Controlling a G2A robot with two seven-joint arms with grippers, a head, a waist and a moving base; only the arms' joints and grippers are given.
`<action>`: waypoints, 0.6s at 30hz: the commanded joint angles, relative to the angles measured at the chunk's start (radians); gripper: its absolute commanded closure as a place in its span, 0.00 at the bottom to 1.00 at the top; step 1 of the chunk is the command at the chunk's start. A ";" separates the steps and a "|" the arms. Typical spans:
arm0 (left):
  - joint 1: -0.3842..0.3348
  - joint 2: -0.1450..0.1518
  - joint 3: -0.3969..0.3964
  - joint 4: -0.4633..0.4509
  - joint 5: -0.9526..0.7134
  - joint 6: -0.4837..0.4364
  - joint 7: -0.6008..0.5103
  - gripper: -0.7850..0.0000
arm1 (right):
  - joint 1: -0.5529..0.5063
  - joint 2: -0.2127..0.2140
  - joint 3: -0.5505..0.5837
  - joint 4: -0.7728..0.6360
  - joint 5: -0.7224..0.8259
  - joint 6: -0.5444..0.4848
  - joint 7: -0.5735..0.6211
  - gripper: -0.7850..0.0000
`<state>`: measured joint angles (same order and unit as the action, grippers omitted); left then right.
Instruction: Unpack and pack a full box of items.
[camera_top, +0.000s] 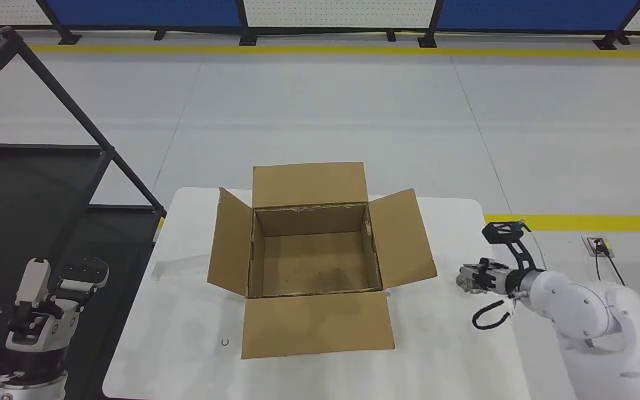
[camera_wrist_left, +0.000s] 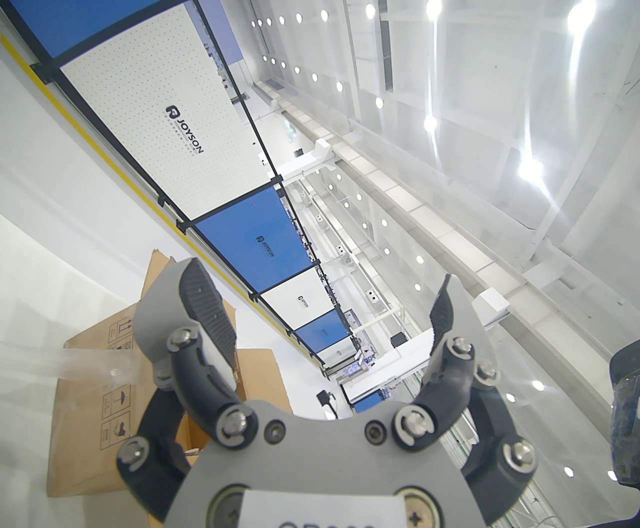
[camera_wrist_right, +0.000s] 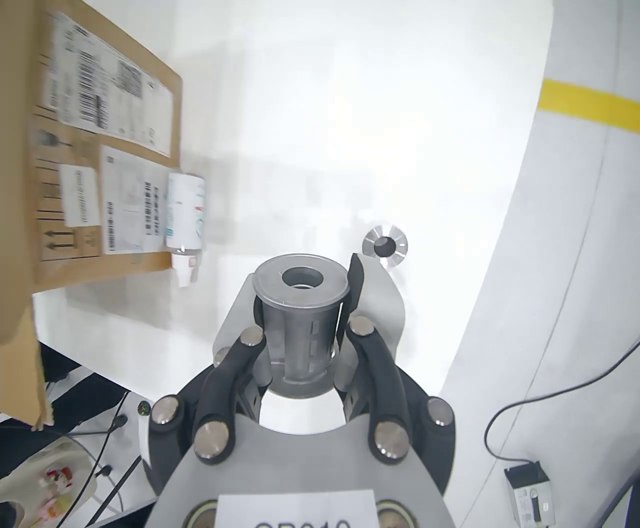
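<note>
Cardboard box (camera_top: 308, 186), brown, all four flaps open, sits mid white table (camera_top: 190, 300); side has white barcode labels & handling symbols, print unreadable. Small white bottle (camera_wrist_right: 185, 220) lies just beside it. R gripper (camera_wrist_right: 305, 295) clamps grey flanged metal sleeve (camera_wrist_right: 300, 340) near table's right edge; L gripper (camera_wrist_left: 322, 292) spread, empty.

White right arm (camera_top: 585, 305) carries black cables; left gripper (camera_wrist_left: 320, 295) and right gripper (camera_wrist_right: 302, 280) show grey plates, black links, silver screws.
</note>
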<state>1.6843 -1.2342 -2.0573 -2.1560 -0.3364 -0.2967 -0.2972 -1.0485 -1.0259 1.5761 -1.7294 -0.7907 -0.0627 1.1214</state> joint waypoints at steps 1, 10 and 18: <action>0.000 0.000 0.000 0.000 0.000 0.000 0.000 0.00 | -0.023 0.001 0.004 -0.098 -0.026 0.030 -0.020 1.00; 0.000 0.000 0.000 0.000 0.000 0.000 0.000 0.00 | -0.055 0.000 -0.011 -0.221 -0.057 0.064 -0.066 1.00; 0.000 0.000 0.000 0.000 0.000 0.000 0.000 0.00 | -0.055 0.000 -0.011 -0.221 -0.057 0.064 -0.066 1.00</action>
<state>1.6843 -1.2342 -2.0573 -2.1560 -0.3364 -0.2967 -0.2972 -1.1039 -1.0256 1.5652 -1.9501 -0.8475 0.0011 1.0557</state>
